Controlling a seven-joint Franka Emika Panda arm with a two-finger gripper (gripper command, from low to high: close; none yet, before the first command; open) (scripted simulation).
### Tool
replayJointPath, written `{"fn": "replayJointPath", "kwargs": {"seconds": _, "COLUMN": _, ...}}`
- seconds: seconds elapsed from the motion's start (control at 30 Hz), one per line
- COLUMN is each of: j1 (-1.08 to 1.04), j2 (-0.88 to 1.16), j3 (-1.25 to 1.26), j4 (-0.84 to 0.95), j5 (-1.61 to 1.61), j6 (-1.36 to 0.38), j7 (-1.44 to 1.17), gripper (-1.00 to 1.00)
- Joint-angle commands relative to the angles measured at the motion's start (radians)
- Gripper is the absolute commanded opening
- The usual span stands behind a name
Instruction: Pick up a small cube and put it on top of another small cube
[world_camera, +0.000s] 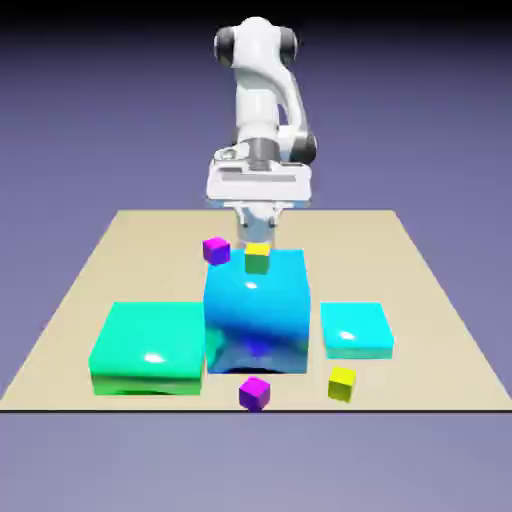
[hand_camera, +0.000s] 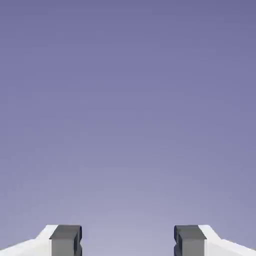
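Nearest you, a purple cube (world_camera: 254, 392) and a yellow cube (world_camera: 342, 383) lie before the big blue block (world_camera: 256, 312). On top of it: another purple cube (world_camera: 216, 249), another yellow cube (world_camera: 257, 258); behind them, the gripper (hand_camera: 128, 241), jaws apart, empty.

A large blue block (world_camera: 256, 315) stands on the tan desk (world_camera: 420, 290), near its middle. Touching the blue block's side toward the exterior view's left lies a low green slab (world_camera: 148, 347). Just beside the blue block toward the exterior view's right sits a smaller, flat cyan slab (world_camera: 356, 330), apart from it by a narrow gap.
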Motion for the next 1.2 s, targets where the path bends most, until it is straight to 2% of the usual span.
{"fn": "replayJointPath", "kwargs": {"seconds": 0.0, "j1": -0.011, "j2": 0.036, "j3": 0.019, "j4": 0.028, "j5": -0.024, "j6": -0.037, "j7": -0.005, "gripper": 0.00}}
{"fn": "replayJointPath", "kwargs": {"seconds": 1.17, "j1": -0.392, "j2": 1.305, "j3": 0.674, "j4": 0.996, "j5": -0.857, "j6": -1.335, "j7": -0.180, "gripper": 0.00}}
